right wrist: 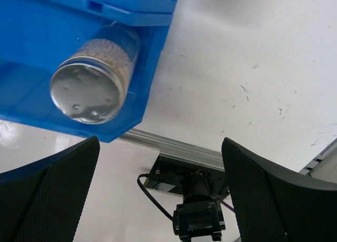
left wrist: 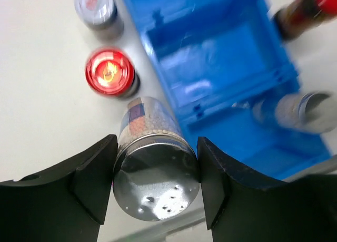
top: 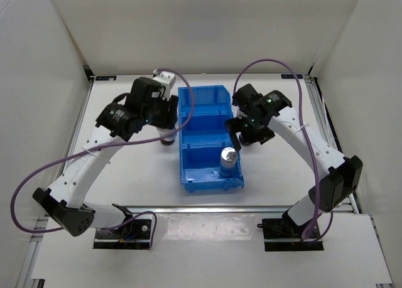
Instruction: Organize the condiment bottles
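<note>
Found left tool [left wrist: 156, 147] closed on silver bottle [left wrist: 155, 192], pinching its body from both sides just under the perforated shiny top. Located the pair just off the left wall of the bin [top: 207, 103]. Could not tell whether the bottle's base touches the desk [right wrist: 237, 68].

Logged red-cap bottle [left wrist: 109, 71] upright on the desk on the bin's left side, just past the gripped one along that wall and apart from it. Noted a flame-like mark on its cap.

Logged grey-lid bottle [left wrist: 96, 7] farther along the same left wall, near the red-cap bottle, partly cut off by the frame edge.

Spotted second red-cap bottle [left wrist: 304, 9] across the bin, off its right wall. Too blurred to judge its pose.

Noted second silver bottle [top: 228, 159] upright inside the bin, in the compartment nearest the arm bases, tucked into the right corner close against the wall.

Found right tool [right wrist: 160, 147] spread wide and gripping nothing, hanging over the desk just outside the bin's right wall, beside the second silver bottle.
</note>
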Robot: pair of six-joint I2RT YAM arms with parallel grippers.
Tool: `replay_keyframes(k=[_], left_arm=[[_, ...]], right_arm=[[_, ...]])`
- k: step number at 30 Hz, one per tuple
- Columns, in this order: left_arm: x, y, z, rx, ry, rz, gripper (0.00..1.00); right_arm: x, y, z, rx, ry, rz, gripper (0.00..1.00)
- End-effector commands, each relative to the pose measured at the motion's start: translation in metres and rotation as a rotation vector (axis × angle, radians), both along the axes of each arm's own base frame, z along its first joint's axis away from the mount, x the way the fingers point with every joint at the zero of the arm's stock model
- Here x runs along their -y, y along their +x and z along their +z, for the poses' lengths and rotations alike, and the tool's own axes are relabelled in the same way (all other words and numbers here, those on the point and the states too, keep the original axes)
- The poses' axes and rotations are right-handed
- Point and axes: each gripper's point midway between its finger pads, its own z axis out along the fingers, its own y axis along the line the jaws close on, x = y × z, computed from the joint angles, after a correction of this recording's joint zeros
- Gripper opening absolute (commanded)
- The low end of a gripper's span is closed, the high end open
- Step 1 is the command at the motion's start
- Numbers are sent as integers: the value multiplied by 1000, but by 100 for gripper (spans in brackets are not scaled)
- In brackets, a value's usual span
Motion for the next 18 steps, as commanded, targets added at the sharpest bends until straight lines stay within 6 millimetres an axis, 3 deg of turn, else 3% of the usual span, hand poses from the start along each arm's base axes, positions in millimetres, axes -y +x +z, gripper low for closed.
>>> replay_keyframes(k=[1,4,5,6,8,10,13,14,18], left_arm=[[11,12,67,148,-54,0,11],[38,11,96,189,-117,-72,11],[48,17,92,166,-127,-87,11],[67,9,92,145,-156,-156,11],[88,7,86,111,-169,-218,11],[107,-8,83,88,-181,-290,11],[121,-23,52,23,-130,-346,11],[118,-26,34,-8,-97,-328,11],[112,-35,7,-21,-74,-303,11]], right_arm=[[4,2,7,21,40,-25,100],[11,4,3,13,46,-51,100],[11,8,4,17,59,-62,100],[15,8,1,11,51,-64,100],[18,10,1,12,51,-75,100],[20,9,-2,8,37,-78,100],[24,8,-2,7,37,-87,100],[25,7,-5,-1,31,-87,100],[31,10,-2,19,20,-102,100]])
